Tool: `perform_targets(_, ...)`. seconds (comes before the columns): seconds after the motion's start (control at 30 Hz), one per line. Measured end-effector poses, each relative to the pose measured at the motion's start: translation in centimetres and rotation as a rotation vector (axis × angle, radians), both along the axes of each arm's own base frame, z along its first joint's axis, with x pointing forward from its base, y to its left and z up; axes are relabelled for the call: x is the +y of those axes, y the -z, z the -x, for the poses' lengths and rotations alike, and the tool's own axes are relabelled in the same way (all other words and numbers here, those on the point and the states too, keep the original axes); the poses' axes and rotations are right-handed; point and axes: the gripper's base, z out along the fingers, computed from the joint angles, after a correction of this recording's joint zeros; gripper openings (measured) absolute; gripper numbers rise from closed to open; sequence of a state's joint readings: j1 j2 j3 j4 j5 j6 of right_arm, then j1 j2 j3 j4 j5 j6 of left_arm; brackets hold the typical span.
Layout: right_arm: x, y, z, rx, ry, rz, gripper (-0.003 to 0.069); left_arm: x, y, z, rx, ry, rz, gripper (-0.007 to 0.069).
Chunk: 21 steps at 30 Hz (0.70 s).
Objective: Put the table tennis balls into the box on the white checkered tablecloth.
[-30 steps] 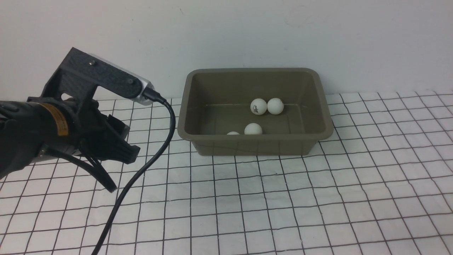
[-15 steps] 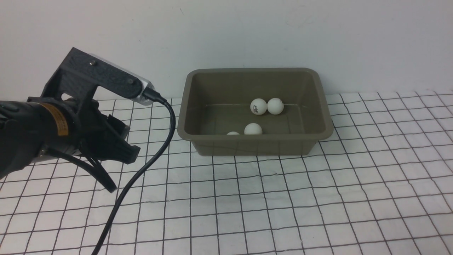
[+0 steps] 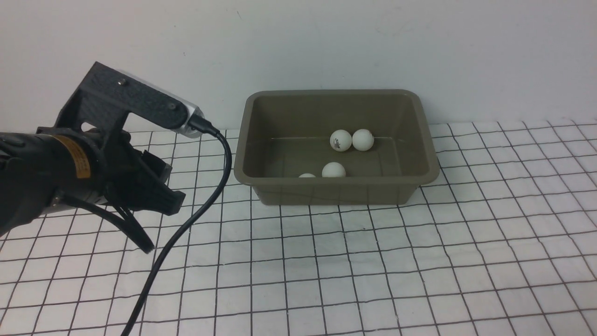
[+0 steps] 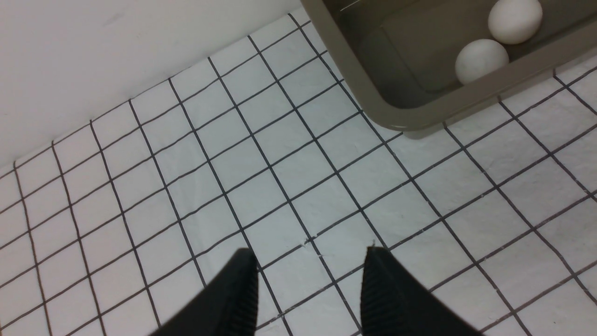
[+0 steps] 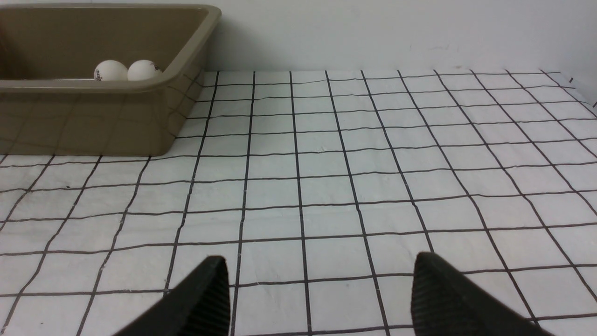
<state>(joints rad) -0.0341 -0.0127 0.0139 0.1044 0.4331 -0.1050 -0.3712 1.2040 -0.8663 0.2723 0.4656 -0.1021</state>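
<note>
The olive-grey box (image 3: 336,193) stands on the white checkered tablecloth (image 3: 373,261) near the back wall. Four white table tennis balls lie inside it: two touching at the back (image 3: 340,140) (image 3: 363,139), one near the front wall (image 3: 334,170), and one mostly hidden behind that wall (image 3: 307,175). My left gripper (image 3: 156,224) hovers over the cloth to the left of the box, open and empty. The left wrist view shows it (image 4: 308,254), with a box corner (image 4: 406,119) and two balls (image 4: 481,60). My right gripper (image 5: 318,259) is open and empty, low over the cloth to the right of the box (image 5: 93,121).
A white wall (image 3: 419,46) rises right behind the box. A black cable (image 3: 186,224) hangs from the left wrist camera down to the cloth's front edge. The cloth's far right edge shows in the right wrist view (image 5: 583,93).
</note>
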Motion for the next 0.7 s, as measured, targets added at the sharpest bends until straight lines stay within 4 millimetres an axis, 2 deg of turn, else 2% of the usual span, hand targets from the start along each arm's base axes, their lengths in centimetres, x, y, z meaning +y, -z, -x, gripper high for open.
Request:
perform_targets(0.57,0.0,0.0,0.0,-0.001,0.000,0.000,0.0474,0.2,-0.1,0.1,0.004,-0.010,-0.012,0.0279)
perform_targets(0.7,0.0,0.0,0.0,-0.001,0.000,0.000,0.0474,1.0,-1.2,1.1,-0.018,-0.052,0.006,0.0279)
